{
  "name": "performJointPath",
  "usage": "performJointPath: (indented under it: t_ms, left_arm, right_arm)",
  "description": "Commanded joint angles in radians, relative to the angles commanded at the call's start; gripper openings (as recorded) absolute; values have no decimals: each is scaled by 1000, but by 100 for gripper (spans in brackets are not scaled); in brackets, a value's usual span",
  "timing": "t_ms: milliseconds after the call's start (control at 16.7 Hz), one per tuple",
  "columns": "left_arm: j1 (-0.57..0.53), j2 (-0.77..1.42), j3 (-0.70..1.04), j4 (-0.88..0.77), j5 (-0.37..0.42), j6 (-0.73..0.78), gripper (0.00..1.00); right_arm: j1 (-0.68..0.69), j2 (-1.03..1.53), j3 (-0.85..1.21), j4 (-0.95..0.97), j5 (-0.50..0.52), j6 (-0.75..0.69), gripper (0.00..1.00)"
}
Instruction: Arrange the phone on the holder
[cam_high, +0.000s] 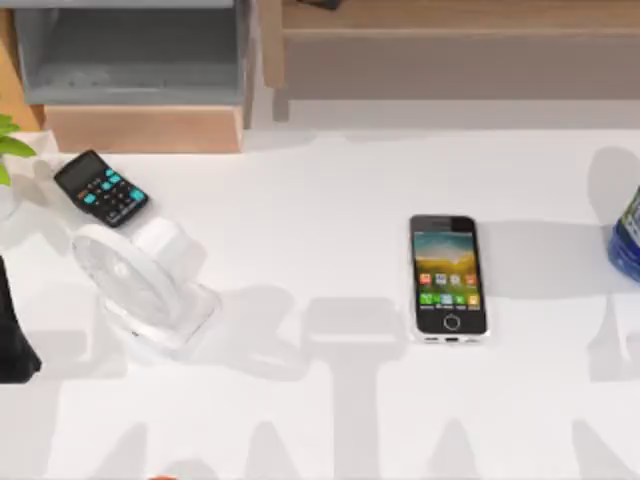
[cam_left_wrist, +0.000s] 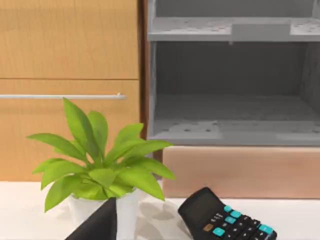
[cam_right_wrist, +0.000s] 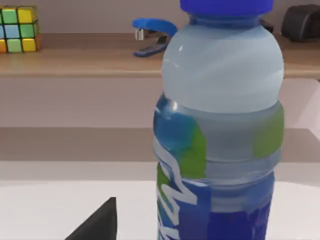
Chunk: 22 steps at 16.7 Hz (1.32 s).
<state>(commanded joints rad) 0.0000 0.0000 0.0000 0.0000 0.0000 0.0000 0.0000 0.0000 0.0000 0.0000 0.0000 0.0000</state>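
The phone (cam_high: 447, 278) lies flat and face up on the white table, right of centre, its lit screen showing colourful icons and its home button toward the front edge. The holder (cam_high: 140, 282), a white translucent stand with a round tilted plate, sits at the left and holds nothing. My left arm (cam_high: 14, 335) is parked at the table's left edge, well away from both. A dark part of my left gripper (cam_left_wrist: 97, 225) points toward a potted plant. A dark part of my right gripper (cam_right_wrist: 97, 222) sits close in front of a water bottle.
A black calculator (cam_high: 100, 188) with teal keys lies behind the holder. A green plant (cam_left_wrist: 100, 170) in a white pot stands at the far left. A blue-labelled bottle (cam_high: 628, 238) stands at the right edge. A grey shelf unit (cam_high: 130, 50) and a wooden shelf (cam_high: 450, 30) line the back.
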Motion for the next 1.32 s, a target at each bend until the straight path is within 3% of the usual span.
performJointPath:
  t_ms: [240,540,1320]
  left_arm:
    - [0,0,0,0,0,0,100]
    - [0,0,0,0,0,0,100]
    - [0,0,0,0,0,0,100]
  right_arm:
    - [3,30,27,-21,4,8,100]
    - [46,283,240,-181,24,75,100]
    - [319,1558,1264,-841,25,430,100]
